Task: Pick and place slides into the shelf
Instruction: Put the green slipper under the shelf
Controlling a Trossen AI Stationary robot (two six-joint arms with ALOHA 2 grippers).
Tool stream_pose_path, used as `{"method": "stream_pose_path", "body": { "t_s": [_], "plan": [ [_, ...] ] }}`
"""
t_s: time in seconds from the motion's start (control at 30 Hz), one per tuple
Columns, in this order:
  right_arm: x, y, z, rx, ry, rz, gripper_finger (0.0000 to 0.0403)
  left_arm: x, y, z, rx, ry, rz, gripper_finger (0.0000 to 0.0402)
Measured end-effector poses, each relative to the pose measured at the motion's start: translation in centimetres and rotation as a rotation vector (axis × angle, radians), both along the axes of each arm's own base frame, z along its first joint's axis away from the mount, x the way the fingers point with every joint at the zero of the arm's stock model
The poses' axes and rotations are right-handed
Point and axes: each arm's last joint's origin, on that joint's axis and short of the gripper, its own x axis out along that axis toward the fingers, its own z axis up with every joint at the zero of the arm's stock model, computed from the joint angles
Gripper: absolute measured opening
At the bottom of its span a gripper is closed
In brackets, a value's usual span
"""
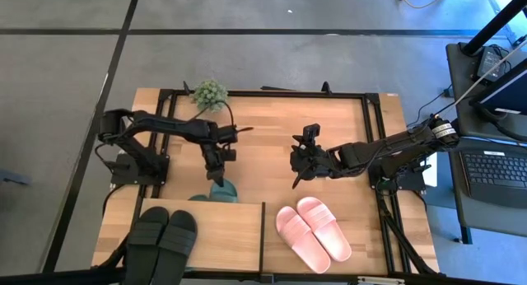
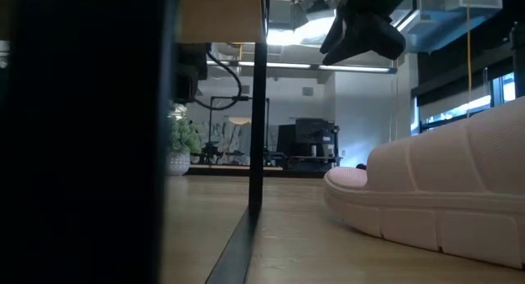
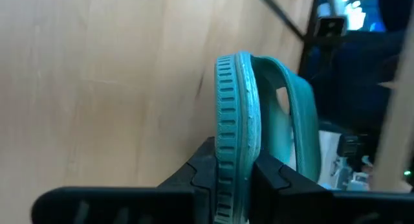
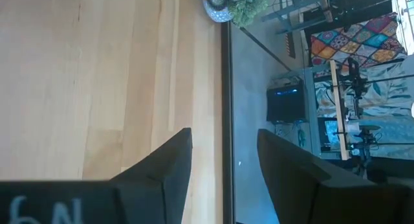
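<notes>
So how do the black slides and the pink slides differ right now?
The black slides lie on the shelf top board, left of its divider; the pink slides lie on the tabletop, right of it. Black is darker and points straighter; pink is angled. Both pairs sit side by side, untouched by either gripper.

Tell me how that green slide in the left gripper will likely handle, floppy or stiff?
Probably fairly stiff: the green slide stays roughly level without sagging while the left gripper pinches its sole. The ribbed rubber edge likely resists slipping. Its arched strap looks bendier.
</notes>
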Motion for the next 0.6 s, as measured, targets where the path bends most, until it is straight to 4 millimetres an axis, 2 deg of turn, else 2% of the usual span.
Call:
{"method": "stream_pose_path", "body": {
  "t_s": [0.33, 0.6],
  "plan": [
    [0.0, 0.0, 0.0, 0.004, -0.004, -0.003, 0.0177, 1.0, -1.2, -2.7, -0.012, 0.075, -0.057, 0.0042],
    [0.0, 0.0, 0.0, 0.006, -0.007, -0.006, 0.0177, 1.6, -1.1, -2.7, -0.003, 0.018, -0.059, 0.007]
  ]
}}
